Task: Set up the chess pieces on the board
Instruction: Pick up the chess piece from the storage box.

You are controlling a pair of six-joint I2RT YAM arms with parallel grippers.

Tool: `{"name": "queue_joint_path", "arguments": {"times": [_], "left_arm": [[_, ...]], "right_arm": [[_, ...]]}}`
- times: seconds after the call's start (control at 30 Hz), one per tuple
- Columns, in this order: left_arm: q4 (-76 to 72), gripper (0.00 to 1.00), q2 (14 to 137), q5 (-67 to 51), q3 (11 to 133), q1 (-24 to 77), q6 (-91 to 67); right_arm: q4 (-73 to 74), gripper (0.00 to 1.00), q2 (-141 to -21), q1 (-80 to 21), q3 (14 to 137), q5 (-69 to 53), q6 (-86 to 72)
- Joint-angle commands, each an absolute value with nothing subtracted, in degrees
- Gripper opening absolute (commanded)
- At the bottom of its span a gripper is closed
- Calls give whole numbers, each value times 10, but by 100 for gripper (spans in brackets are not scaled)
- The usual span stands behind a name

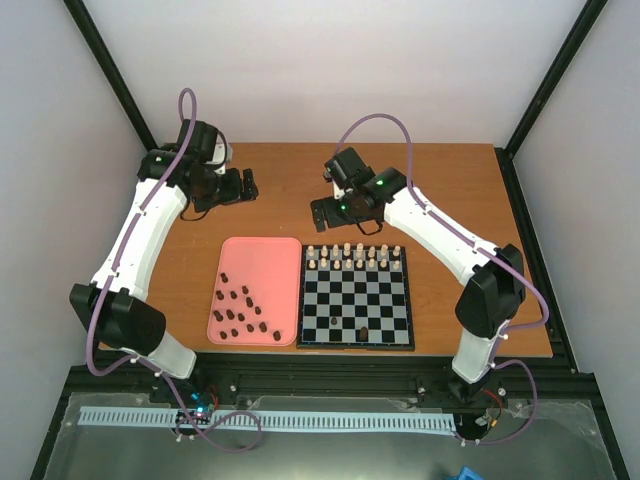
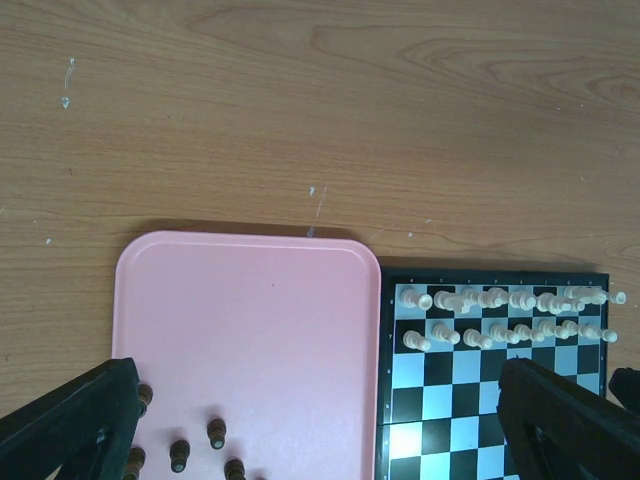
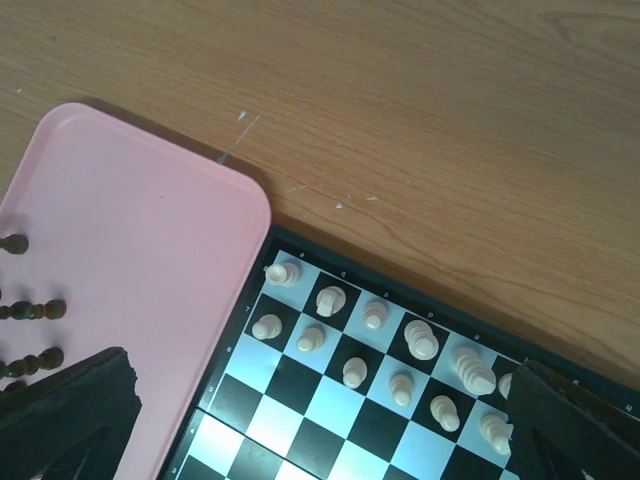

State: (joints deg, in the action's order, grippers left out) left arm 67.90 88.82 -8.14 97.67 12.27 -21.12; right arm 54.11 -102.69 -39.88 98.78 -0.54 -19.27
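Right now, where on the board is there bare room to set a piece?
Middle rows of the board, between the cream pieces at the far edge and two dark pieces near front. Far two rows are crowded.

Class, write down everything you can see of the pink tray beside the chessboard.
The pink tray is a rectangle with rounded corners and a low raised rim, smooth and matte, plastic by its look. It lies flat on the wooden table. Its long right edge runs along the left side of the board, apparently touching it. Its far half is bare; the dark chess pieces are scattered over its near half.
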Motion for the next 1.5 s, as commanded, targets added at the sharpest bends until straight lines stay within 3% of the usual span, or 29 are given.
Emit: {"name": "queue_joint_path", "arguments": {"times": [0.0,0.53,0.9,1.17,1.27,1.47], "left_arm": [[684,100,886,-77,998,123,-200],[691,100,866,-25,967,123,-224],[719,99,733,39,768,105,-347],[757,86,625,-14,639,103,-416],[752,71,607,-23,592,103,-444],[721,66,604,-19,540,102,-484]], "right_arm": [[534,100,-994,-396,990,25,-182],[538,100,-990,-396,973,27,-159],[559,100,-975,-396,925,10,-129],[557,100,-976,-394,906,-9,-120],[558,100,-982,-392,906,-13,-117],[563,100,-992,-388,904,-26,-106]]}}
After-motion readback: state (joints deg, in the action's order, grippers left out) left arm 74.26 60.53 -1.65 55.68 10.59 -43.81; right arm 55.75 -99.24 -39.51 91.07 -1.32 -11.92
